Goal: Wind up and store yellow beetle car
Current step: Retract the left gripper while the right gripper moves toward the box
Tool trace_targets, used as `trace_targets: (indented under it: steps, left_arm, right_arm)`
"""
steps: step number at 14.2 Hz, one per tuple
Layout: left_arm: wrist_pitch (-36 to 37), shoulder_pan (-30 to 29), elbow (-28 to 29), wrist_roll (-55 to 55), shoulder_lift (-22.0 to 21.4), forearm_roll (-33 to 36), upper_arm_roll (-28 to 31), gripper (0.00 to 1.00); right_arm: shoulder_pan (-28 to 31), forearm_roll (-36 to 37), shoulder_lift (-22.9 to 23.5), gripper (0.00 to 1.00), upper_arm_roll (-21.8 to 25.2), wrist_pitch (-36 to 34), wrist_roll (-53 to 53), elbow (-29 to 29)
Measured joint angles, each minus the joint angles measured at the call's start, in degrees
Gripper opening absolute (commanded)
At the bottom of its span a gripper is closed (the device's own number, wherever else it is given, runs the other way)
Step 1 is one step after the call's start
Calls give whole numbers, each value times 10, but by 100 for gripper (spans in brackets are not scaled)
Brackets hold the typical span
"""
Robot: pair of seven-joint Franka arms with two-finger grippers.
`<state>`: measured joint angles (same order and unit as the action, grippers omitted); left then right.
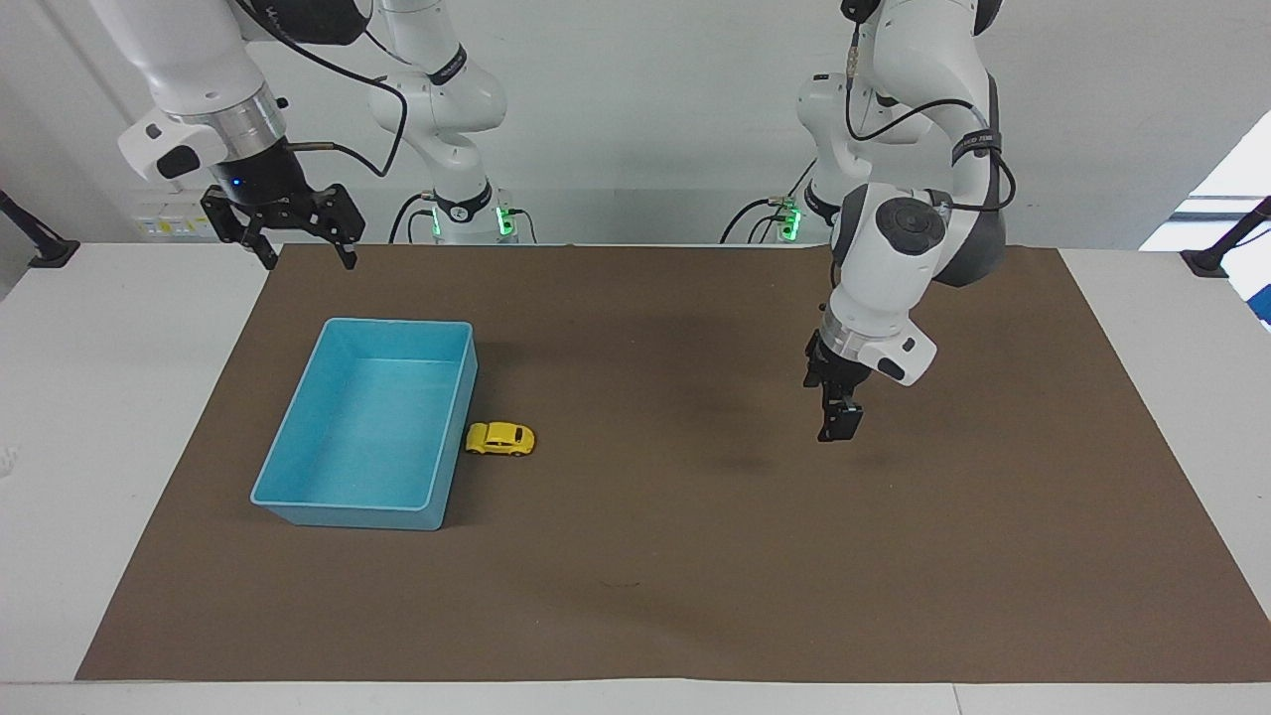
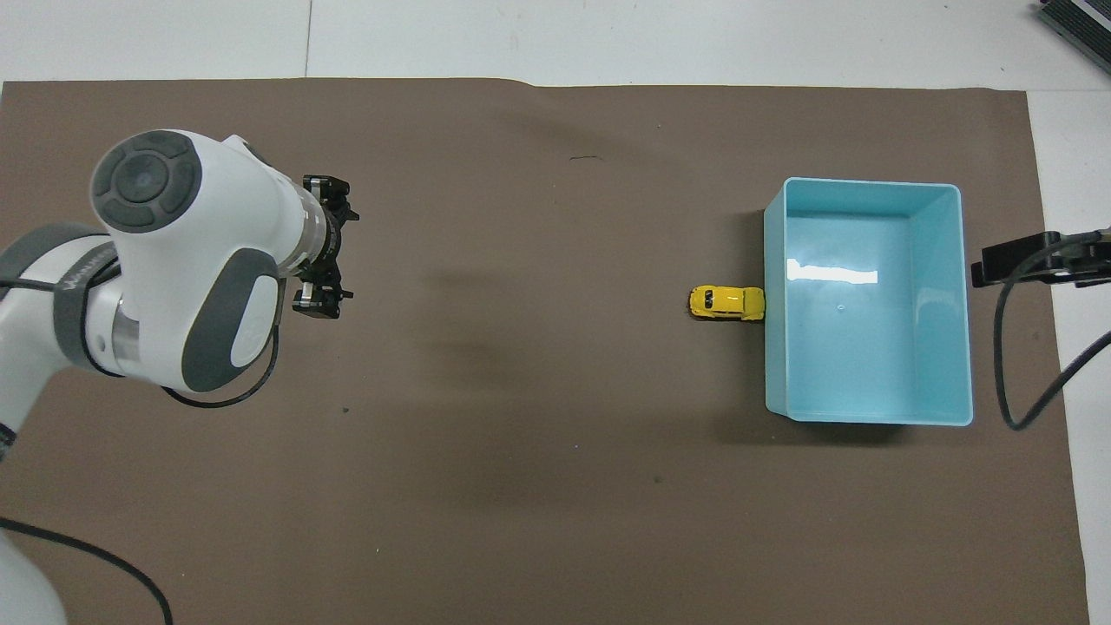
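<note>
Brown mat [image 1: 695,556]: yellow beetle car [image 1: 500,438] touches bin [image 1: 298,452]; both pincers released.

glossy plastic bin [image 1: 298,467], matt brown paper mat [image 1: 695,556]

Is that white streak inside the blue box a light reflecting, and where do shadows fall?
Overhead view: the white streak on the floor of the blue bin looks like glare from a lamp above. Facing view: no such streak shows there; a soft shadow lies on the brown mat under the left gripper, and the yellow beetle car looks sharp.
</note>
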<state>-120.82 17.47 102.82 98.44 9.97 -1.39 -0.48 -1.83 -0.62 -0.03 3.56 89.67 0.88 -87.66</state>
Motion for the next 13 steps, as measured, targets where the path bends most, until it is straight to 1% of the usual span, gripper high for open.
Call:
trace_targets:
  steps: [3, 8, 13]
  left_arm:
    - [34, -22, 0, -72, -36, 0, 0, 100]
    - [91, -47, 0, -188, -76, 0, 1, 100]
    - [134, -68, 0, -335, -97, 0, 1, 100]
  right_arm:
    - [0, 0, 0, 100, -1, -1, 0, 0]
    - [-3, -14, -1, 100, -5, -1, 1, 0]
    - [-8, -18, -1, 100, -16, -1, 84, 0]
